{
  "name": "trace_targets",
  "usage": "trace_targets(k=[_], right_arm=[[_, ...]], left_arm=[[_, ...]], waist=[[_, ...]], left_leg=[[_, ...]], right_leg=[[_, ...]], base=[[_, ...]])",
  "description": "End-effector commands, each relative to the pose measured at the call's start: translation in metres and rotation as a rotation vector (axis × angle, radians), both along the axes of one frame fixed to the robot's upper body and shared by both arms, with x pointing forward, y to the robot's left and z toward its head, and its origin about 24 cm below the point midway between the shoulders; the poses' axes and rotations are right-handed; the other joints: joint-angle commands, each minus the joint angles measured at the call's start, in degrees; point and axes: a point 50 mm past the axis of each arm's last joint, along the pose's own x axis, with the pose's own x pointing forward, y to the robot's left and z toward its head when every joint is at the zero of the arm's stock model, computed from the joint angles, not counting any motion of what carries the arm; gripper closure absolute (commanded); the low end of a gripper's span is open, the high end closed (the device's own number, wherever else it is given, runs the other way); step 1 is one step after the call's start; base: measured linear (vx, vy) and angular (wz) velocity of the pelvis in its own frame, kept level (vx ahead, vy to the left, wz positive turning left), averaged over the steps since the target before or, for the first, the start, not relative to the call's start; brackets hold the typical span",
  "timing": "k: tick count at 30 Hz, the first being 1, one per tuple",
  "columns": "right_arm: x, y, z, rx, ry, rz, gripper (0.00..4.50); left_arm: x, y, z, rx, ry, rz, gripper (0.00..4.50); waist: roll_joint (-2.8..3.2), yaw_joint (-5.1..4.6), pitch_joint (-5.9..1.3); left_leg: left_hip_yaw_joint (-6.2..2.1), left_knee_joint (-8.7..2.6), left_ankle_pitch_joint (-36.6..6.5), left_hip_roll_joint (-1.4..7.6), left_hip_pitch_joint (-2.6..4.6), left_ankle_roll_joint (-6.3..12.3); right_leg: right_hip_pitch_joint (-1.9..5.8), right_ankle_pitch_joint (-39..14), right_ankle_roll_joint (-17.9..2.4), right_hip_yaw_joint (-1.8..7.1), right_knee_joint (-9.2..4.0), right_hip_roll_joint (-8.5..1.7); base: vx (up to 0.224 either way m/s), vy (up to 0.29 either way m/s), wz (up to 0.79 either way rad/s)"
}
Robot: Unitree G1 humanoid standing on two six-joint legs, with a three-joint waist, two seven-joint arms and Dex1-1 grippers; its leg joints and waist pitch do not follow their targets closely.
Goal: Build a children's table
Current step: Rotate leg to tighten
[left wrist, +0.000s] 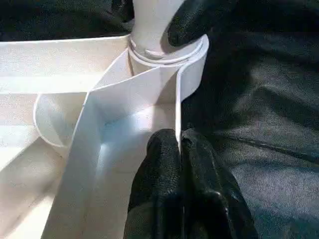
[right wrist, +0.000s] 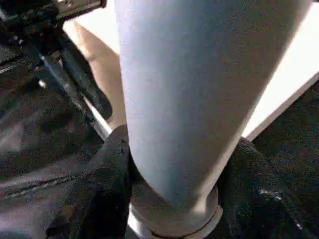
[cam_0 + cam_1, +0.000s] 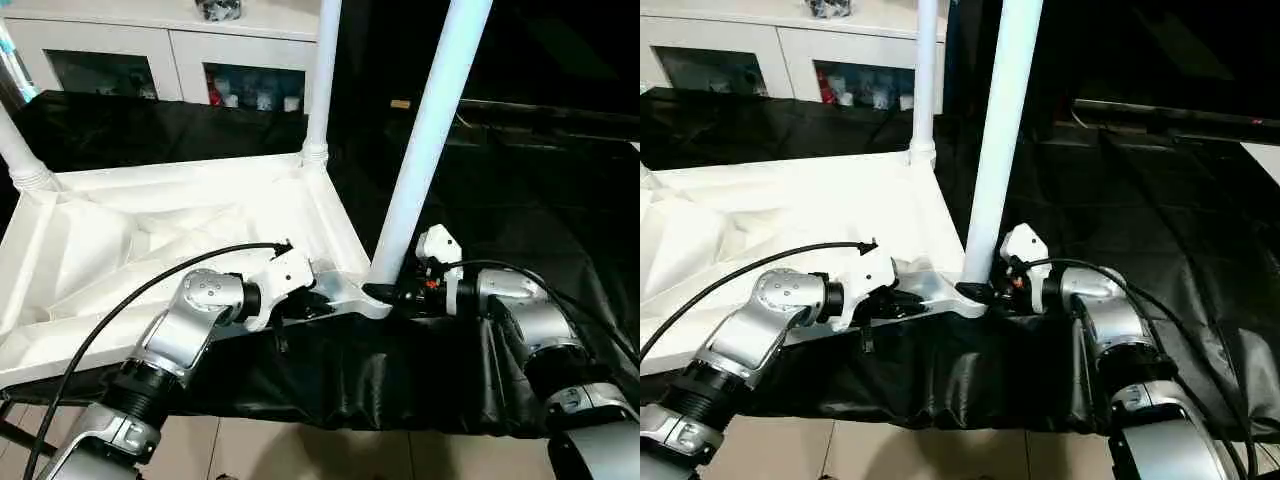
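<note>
Nearest you, your left end effector is pinched flat on the thin side wall of the upturned tabletop, just short of the near corner socket, so it steadies the top and is not on the leg.

Just beyond it, your right end effector straddles the base of the near leg, 1 black finger on each side, and looks clamped on the tube. The leg's long axis rises from that socket, leaning slightly away from your left arm. Any seating push, as I judge it, runs down that axis.

Farther off, 2 more legs stand in their sockets on the black-draped worktop.
</note>
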Motion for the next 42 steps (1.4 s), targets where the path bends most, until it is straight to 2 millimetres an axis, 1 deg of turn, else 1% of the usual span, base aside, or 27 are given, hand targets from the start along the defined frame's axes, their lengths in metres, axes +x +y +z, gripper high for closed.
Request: trace_targets(k=[1, 2, 4, 5, 6, 7, 8, 9, 11, 14, 15, 16, 18, 21, 23, 25, 26, 27, 28, 30, 33, 34, 36, 37, 38, 40, 42], right_arm=[[-0.008, 0.007, -0.018, -0.006, 0.078, -0.027, 2.52], [-0.008, 0.01, -0.022, -0.004, 0.086, -0.074, 2.53], [-0.003, 0.021, -0.031, 0.0, 0.1, -0.238, 2.53], [-0.002, 0.023, -0.033, 0.002, 0.104, -0.268, 2.53], [0.0, 0.026, -0.033, 0.012, 0.111, -0.304, 2.53], [0.001, 0.029, -0.034, 0.022, 0.119, -0.335, 2.53], [0.003, 0.034, -0.035, 0.038, 0.131, -0.376, 2.53], [0.005, 0.04, -0.035, 0.05, 0.14, -0.414, 2.53], [0.01, 0.06, -0.035, 0.061, 0.144, -0.498, 2.53], [0.013, 0.086, -0.03, 0.067, 0.123, -0.547, 2.53], [0.013, 0.089, -0.029, 0.065, 0.108, -0.537, 2.53], [0.013, 0.099, -0.023, 0.058, 0.049, -0.498, 2.53], [0.013, 0.103, -0.019, 0.069, 0.019, -0.463, 1.83], [0.015, 0.095, -0.014, 0.12, 0.04, -0.418, 1.71], [0.017, 0.085, -0.011, 0.122, 0.031, -0.398, 1.51], [0.017, 0.081, -0.01, 0.116, 0.025, -0.387, 1.33], [0.017, 0.07, -0.009, 0.08, 0.004, -0.341, 1.33], [0.018, 0.063, -0.007, 0.062, -0.008, -0.314, 1.27], [0.018, 0.063, -0.007, 0.061, -0.008, -0.313, 1.27], [0.018, 0.046, -0.002, 0.04, -0.016, -0.242, 1.27], [0.017, 0.039, 0.0, 0.027, -0.016, -0.187, 1.27], [0.014, 0.031, 0.002, 0.003, -0.011, -0.109, 1.27], [0.012, 0.027, 0.003, -0.006, 0.0, -0.067, 1.27], [0.011, 0.025, 0.004, -0.011, 0.004, -0.04, 1.27], [0.01, 0.024, 0.005, -0.014, 0.007, -0.02, 1.27], [0.008, 0.021, 0.007, -0.024, 0.016, 0.04, 1.43], [0.006, 0.019, 0.007, -0.043, 0.028, 0.094, 1.6]], left_arm=[[0.008, -0.007, 0.006, -0.03, -0.035, 0.062, 4.5], [0.011, -0.008, 0.005, -0.027, -0.042, 0.095, 4.5], [0.021, -0.013, 0.006, -0.027, -0.068, 0.192, 4.5], [0.023, -0.014, 0.006, -0.029, -0.071, 0.212, 4.5], [0.025, -0.016, 0.007, -0.032, -0.077, 0.234, 4.5], [0.027, -0.018, 0.007, -0.035, -0.081, 0.251, 4.5], [0.029, -0.021, 0.008, -0.04, -0.087, 0.272, 4.5], [0.031, -0.025, 0.009, -0.048, -0.091, 0.288, 4.5], [0.034, -0.036, 0.012, -0.065, -0.102, 0.32, 4.5], [0.037, -0.052, 0.016, -0.086, -0.125, 0.34, 4.5], [0.037, -0.053, 0.016, -0.088, -0.129, 0.339, 4.5], [0.037, -0.057, 0.017, -0.092, -0.141, 0.333, 4.5], [0.036, -0.059, 0.018, -0.093, -0.15, 0.321, 4.5], [0.032, -0.052, 0.018, -0.095, -0.157, 0.266, 4.5], [0.029, -0.045, 0.016, -0.089, -0.151, 0.232, 4.5], [0.028, -0.042, 0.015, -0.085, -0.15, 0.223, 4.5], [0.025, -0.035, 0.014, -0.083, -0.143, 0.193, 4.5], [0.023, -0.031, 0.014, -0.083, -0.14, 0.173, 4.5], [0.023, -0.031, 0.014, -0.083, -0.14, 0.172, 4.5], [0.018, -0.022, 0.014, -0.083, -0.128, 0.113, 4.5], [0.016, -0.017, 0.014, -0.076, -0.12, 0.083, 4.5], [0.014, -0.011, 0.014, -0.064, -0.113, 0.051, 4.5], [0.013, -0.008, 0.014, -0.06, -0.107, 0.035, 4.5], [0.012, -0.006, 0.015, -0.056, -0.105, 0.022, 4.5], [0.012, -0.004, 0.015, -0.053, -0.103, 0.013, 4.5], [0.01, 0.001, 0.017, -0.044, -0.089, -0.018, 4.5], [0.008, 0.006, 0.017, -0.036, -0.074, -0.045, 4.5]], waist=[[0.05, -0.05, -3.82], [0.04, -0.07, -3.65], [0.24, -0.34, -3.32], [0.24, -0.53, -3.11], [0.15, -0.78, -3.04], [0.09, -1.08, -3.11], [0.1, -1.21, -3.16], [0.37, -1.51, -3.22], [0.43, -1.8, -3.29], [0.51, -2.02, -3.45], [0.5, -1.87, -3.57], [0.24, -1.73, -3.61], [0.34, -1.46, -3.69], [0.3, -1.22, -3.84], [0.16, -1.2, -3.97], [0.24, -1.04, -3.93], [0.34, -1.01, -3.94], [0.2, -0.95, -4.09], [0.26, -0.87, -4.08], [0.36, -0.96, -4.05], [0.52, -0.97, -3.94], [0.37, -0.92, -4.0], [0.49, -0.87, -4.0], [0.2, -0.98, -3.92], [0.32, -0.91, -3.9], [0.04, -0.77, -3.97], [0.06, -0.75, -3.98]], left_leg=[[0.17, -3.44, -10.8, 1.13, 0.4, 3.53], [0.16, -3.51, -11.6, 1.12, 0.43, 3.24], [-0.1, -3.7, -15.6, 0.91, 0.92, 1.45], [-0.04, -3.72, -16.8, 0.8, 1.04, 1.05], [-0.34, -3.74, -19.1, 0.67, 1.45, 0.33], [-0.46, -3.59, -20.2, 0.47, 1.52, 0.21], [-0.56, -3.61, -20.4, 0.46, 1.48, 0.21], [-0.65, -3.68, -20.2, 0.47, 1.31, 0.25], [-0.86, -3.86, -20.5, 0.57, 1.24, 0.09], [-1.0, -4.2, -20.1, 0.69, 0.85, -0.12], [-0.87, -4.14, -20.1, 0.69, 1.17, -0.01], [-0.72, -4.11, -19.7, 0.79, 1.1, 0.38], [-0.49, -4.1, -18.5, 0.81, 1.13, 0.81], [-0.19, -4.02, -16.1, 0.78, 0.88, 1.81], [-0.13, -3.96, -14.9, 0.83, 0.63, 2.62], [0.04, -3.87, -13.1, 0.85, 0.56, 3.18], [0.05, -3.86, -12.7, 0.91, 0.61, 3.1], [0.01, -3.82, -11.6, 0.93, 0.41, 3.18], [0.05, -3.83, -10.8, 0.99, 0.42, 3.4], [0.06, -3.81, -10.6, 1.04, 0.37, 3.63], [0.1, -3.89, -11.3, 1.15, 0.68, 3.45], [0.09, -3.85, -11.3, 1.16, 0.67, 3.35], [0.11, -3.82, -11.7, 1.25, 0.78, 3.79], [0.21, -3.79, -12.0, 1.23, 0.78, 3.95], [0.12, -3.84, -12.2, 1.26, 0.77, 3.89], [0.11, -3.79, -11.4, 1.29, 0.68, 3.83], [0.14, -3.76, -10.9, 1.34, 0.6, 4.07]], right_leg=[[3.46, -15.0, -11.3, 2.48, -4.48, -3.71], [3.32, -16.5, -11.0, 2.45, -4.61, -3.72], [3.06, -24.9, -8.5, 2.21, -5.46, -3.79], [2.79, -26.9, -7.8, 2.22, -5.78, -3.74], [2.6, -31.1, -6.4, 1.92, -6.23, -3.79], [2.51, -33.8, -5.0, 1.75, -6.65, -3.82], [2.53, -34.3, -4.7, 1.65, -6.72, -3.83], [2.5, -34.0, -4.5, 1.64, -6.83, -3.8], [2.6, -33.3, -4.5, 1.39, -6.89, -3.82], [2.84, -29.6, -5.5, 1.46, -6.44, -3.85], [2.69, -28.3, -5.8, 1.62, -6.44, -3.89], [2.67, -26.5, -6.5, 1.84, -6.28, -4.0], [2.7, -23.4, -7.7, 2.11, -5.96, -3.96], [3.15, -18.0, -9.6, 2.39, -5.28, -3.92], [3.52, -17.0, -9.9, 2.4, -5.1, -3.97], [3.47, -16.1, -10.4, 2.5, -5.1, -4.05], [3.48, -16.1, -10.5, 2.51, -5.08, -4.1], [3.85, -15.0, -10.8, 2.43, -4.83, -4.01], [3.78, -14.0, -11.1, 2.46, -4.72, -4.01], [3.85, -13.8, -11.4, 2.45, -4.69, -3.98], [3.58, -14.1, -11.9, 2.47, -4.73, -3.87], [3.72, -13.5, -12.2, 2.48, -4.61, -3.86], [3.54, -12.7, -12.5, 2.49, -4.53, -3.77], [3.44, -12.8, -12.6, 2.51, -4.59, -3.71], [3.54, -13.5, -12.7, 2.51, -4.56, -3.83], [3.63, -13.4, -12.6, 2.52, -4.43, -3.96], [3.64, -12.8, -12.8, 2.53, -4.32, -3.93]], base=[[0.0, 0.0, 0.0], [0.0, 0.0, 0.0], [0.0, 0.0, 0.0], [0.0, 0.0, 0.0], [0.0, 0.0, 0.0], [0.0, 0.0, 0.0], [0.0, 0.0, 0.0], [0.0, 0.0, 0.0], [0.0, 0.0, 0.0], [0.0, 0.0, 0.0], [0.0, 0.0, 0.0], [0.0, 0.0, 0.0], [0.0, 0.0, 0.0], [0.0, 0.0, 0.0], [0.0, 0.0, 0.0], [0.0, 0.0, 0.0], [0.0, 0.0, 0.0], [0.0, 0.0, 0.0], [0.0, 0.0, 0.0], [0.0, 0.0, 0.0], [0.0, 0.0, 0.0], [0.0, 0.0, 0.0], [0.0, 0.0, 0.0], [0.0, 0.0, 0.0], [0.0, 0.0, 0.0], [0.0, 0.0, 0.0], [0.0, 0.0, 0.0]])
